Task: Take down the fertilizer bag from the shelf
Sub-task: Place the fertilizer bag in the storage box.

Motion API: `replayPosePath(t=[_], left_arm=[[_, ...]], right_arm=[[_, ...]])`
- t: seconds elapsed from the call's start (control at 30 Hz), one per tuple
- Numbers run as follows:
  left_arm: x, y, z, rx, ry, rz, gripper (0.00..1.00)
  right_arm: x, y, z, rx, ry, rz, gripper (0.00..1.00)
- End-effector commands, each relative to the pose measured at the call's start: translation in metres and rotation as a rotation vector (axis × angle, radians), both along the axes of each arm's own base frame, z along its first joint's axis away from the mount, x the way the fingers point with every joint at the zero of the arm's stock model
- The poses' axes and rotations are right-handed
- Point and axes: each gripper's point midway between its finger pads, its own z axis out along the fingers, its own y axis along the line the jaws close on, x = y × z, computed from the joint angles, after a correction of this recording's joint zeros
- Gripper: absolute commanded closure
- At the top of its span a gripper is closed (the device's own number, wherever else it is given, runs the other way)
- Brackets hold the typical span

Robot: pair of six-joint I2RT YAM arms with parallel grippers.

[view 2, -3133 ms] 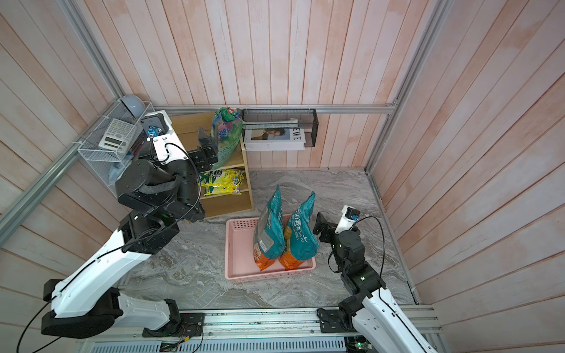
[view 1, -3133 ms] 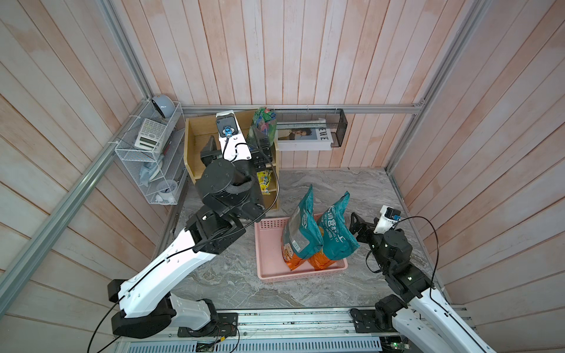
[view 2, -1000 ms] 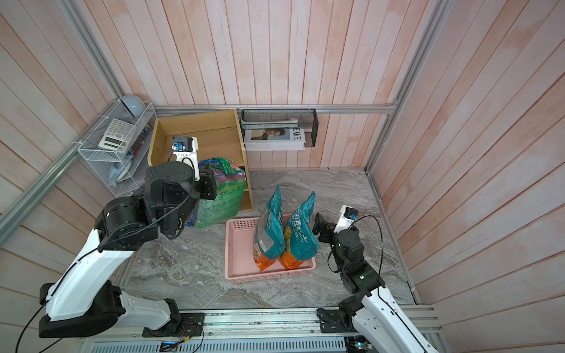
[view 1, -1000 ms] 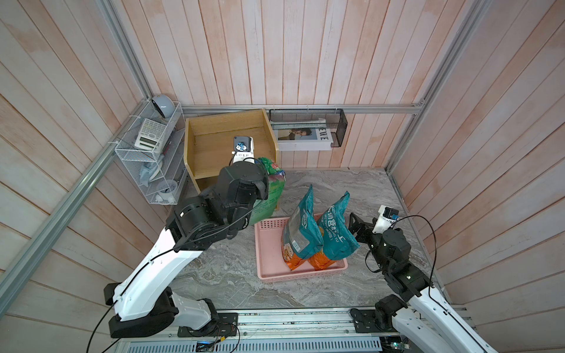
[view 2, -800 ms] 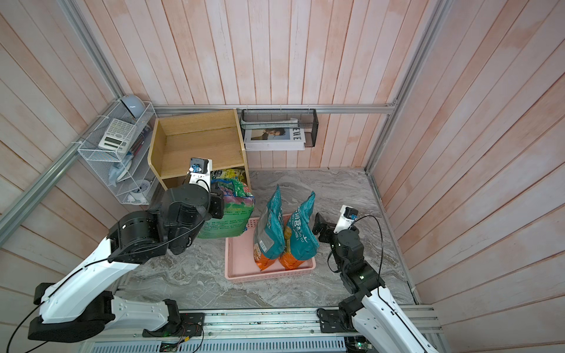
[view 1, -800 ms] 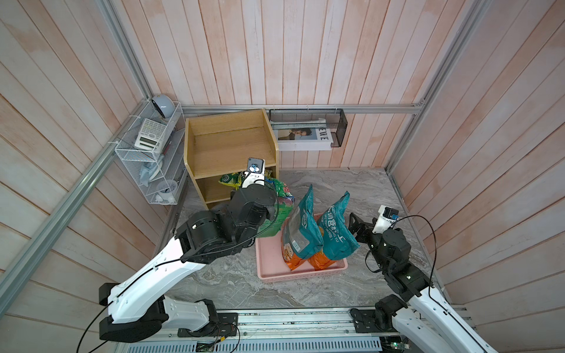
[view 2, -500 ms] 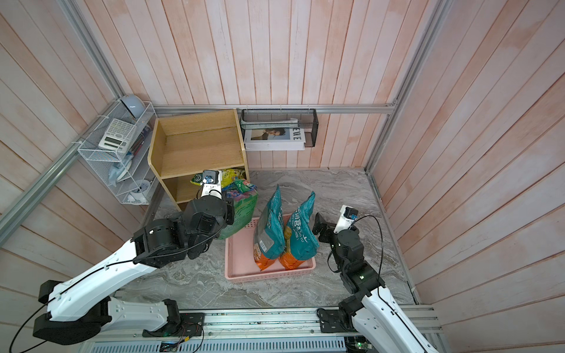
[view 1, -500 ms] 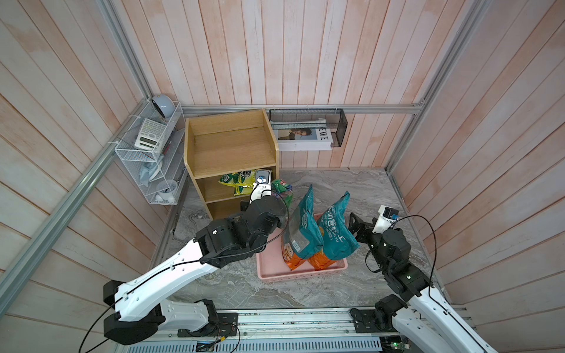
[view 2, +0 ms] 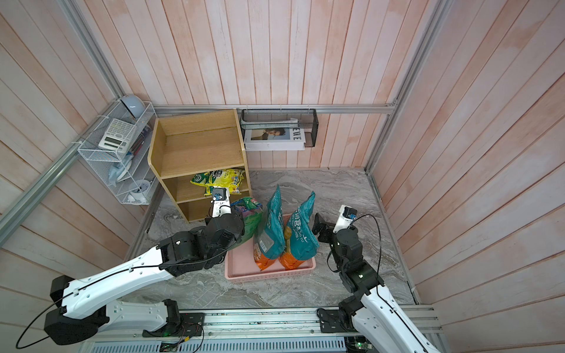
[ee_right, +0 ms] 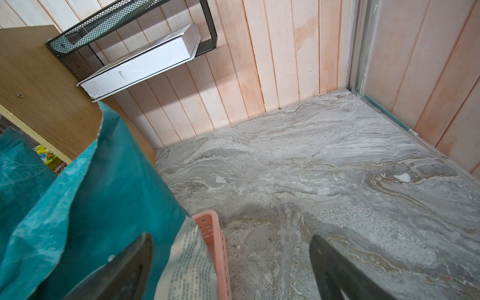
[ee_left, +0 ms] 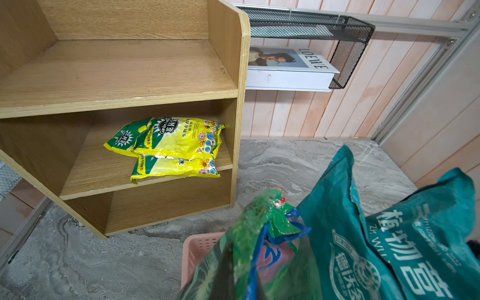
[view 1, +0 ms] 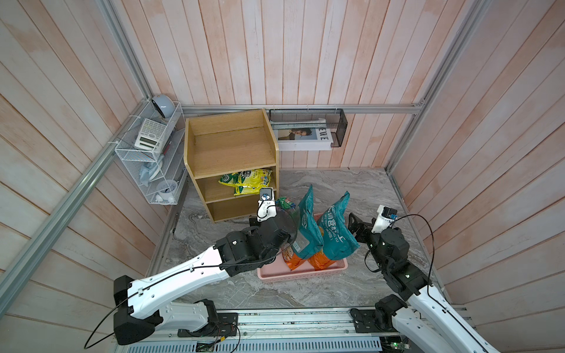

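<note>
1. Moved: the fertilizer bag [view 2: 249,215] was up on the top tier of the shelf [view 2: 198,143] about three seconds back. It is now off the shelf and down low, in front of the shelf's right side panel.
2. The left arm came down with it, from shelf-top height to low over the floor.
3. The left gripper [ee_left: 235,283] is clamped tight on the upper part of the fertilizer bag, jaws fully closed on the film. In the left wrist view the crumpled green plastic hides most of the fingers.
4. The fertilizer bag hangs roughly upright, crumpled top edge up, at the left rim of the pink basket [view 2: 269,273]. It is just beside the nearer teal bag [view 2: 270,226].
5. I can't tell whether its bottom rests in the basket, or whether it touches the teal bag.
6. A second teal bag [view 2: 301,232] stands upright in the same basket, to the right of the first. Both are where they were before.
7. The right gripper [ee_right: 230,237] hasn't shifted. Its jaws are spread wide and hold nothing, low by the basket's right rim. One finger is just beside the second teal bag, but contact is unclear.
8. Two yellow bags [view 1: 246,182] lie stacked on the shelf's middle tier, toward its right end.
9. The black mesh basket [view 1: 339,128] on the back wall holds a white book [view 1: 302,139]. The white wire rack [view 1: 153,152] hangs on the left wall beside the shelf.
</note>
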Motion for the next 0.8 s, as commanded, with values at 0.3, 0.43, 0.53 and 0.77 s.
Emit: replayPosePath(t=[0.3, 0.43, 0.53, 0.77], left_arm=[[0.004, -0.01, 0.015, -0.268, -0.175, 0.23, 1.0], [0.005, -0.018, -0.001, -0.301, -0.191, 0.287, 1.0], [0.004, -0.021, -0.006, -0.34, -0.202, 0.308, 1.0], [0.007, -0.043, -0.042, -0.373, -0.165, 0.303, 1.0]], right_arm=[[0.0, 0.003, 0.004, 0.012, -0.021, 0.011, 0.02], [0.0, 0.003, 0.003, 0.011, -0.017, 0.014, 0.02], [0.0, 0.003, 0.003, 0.011, -0.017, 0.013, 0.02], [-0.001, 0.004, 0.004, 0.013, -0.02, 0.017, 0.02]])
